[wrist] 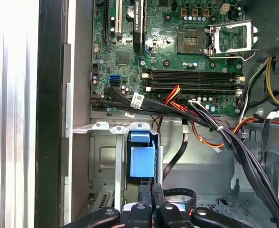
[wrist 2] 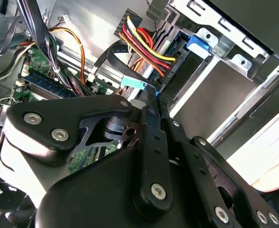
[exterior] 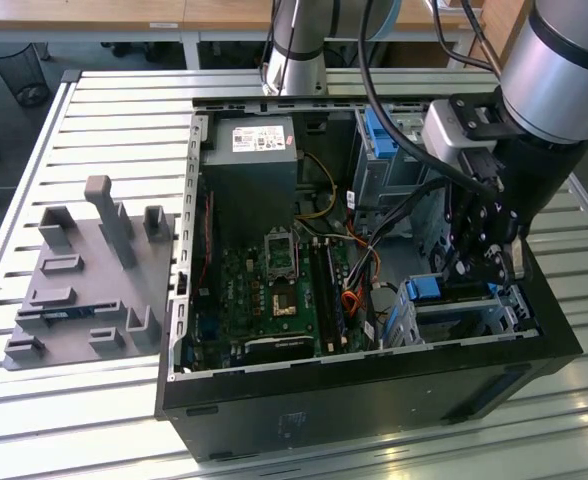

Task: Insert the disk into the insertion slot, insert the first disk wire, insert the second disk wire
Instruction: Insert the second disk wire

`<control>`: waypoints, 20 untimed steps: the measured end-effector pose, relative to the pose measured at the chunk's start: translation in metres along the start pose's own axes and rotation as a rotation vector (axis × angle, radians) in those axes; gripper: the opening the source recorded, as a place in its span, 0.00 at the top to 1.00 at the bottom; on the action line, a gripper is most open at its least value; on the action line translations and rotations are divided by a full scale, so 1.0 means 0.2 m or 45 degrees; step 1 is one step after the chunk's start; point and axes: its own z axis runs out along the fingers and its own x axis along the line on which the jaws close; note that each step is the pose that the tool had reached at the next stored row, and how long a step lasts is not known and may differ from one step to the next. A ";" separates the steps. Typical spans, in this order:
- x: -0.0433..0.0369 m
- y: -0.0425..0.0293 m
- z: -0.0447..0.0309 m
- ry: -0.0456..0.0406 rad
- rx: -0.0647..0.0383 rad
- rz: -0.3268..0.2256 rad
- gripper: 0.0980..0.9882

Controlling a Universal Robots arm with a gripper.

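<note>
The open computer case [exterior: 374, 385] lies on its side on the slatted tabletop [exterior: 104, 120], exposing its bays. At its four o'clock corner sits the insertion slot [exterior: 469, 315]; the end effector [exterior: 484, 262] hangs directly above, fingers together, pinching a thin wire connector [wrist 2: 132, 83] for plugging.

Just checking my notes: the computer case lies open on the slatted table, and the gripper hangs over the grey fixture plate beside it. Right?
Not quite. The exterior view shows the gripper over the open computer case, by the drive cage with a blue clip. The grey fixture plate lies apart on the slatted table.
</note>
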 end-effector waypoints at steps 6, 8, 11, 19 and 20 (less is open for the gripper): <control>0.001 -0.003 0.002 0.000 0.000 0.000 0.96; 0.003 -0.003 0.002 0.000 0.000 0.000 0.96; 0.007 -0.003 0.001 0.000 0.000 0.000 0.96; 0.009 -0.005 0.006 0.000 0.000 0.000 0.96; 0.009 -0.005 0.008 0.000 0.000 0.000 0.96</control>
